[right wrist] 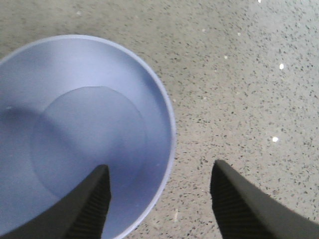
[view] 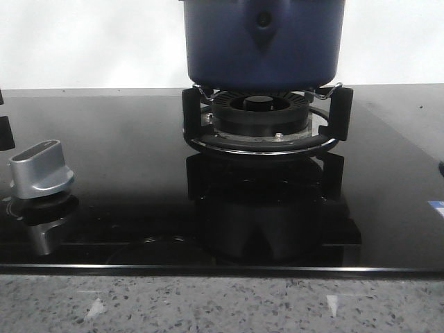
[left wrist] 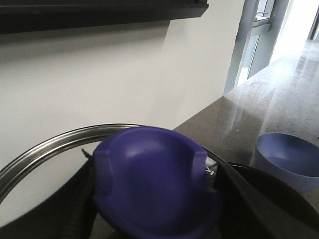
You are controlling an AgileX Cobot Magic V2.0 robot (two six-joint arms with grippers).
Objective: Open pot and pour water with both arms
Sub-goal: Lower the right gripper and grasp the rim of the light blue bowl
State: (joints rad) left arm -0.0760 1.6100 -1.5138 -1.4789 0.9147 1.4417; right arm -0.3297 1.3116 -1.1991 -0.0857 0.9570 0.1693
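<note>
front view: the pot sits on the black burner ring. left wrist view: the left claw grips the lid knob of the lid. right wrist view: the right claw hangs wide open and unladen over the rim of a blue bowl on the speckled desk.
</note>
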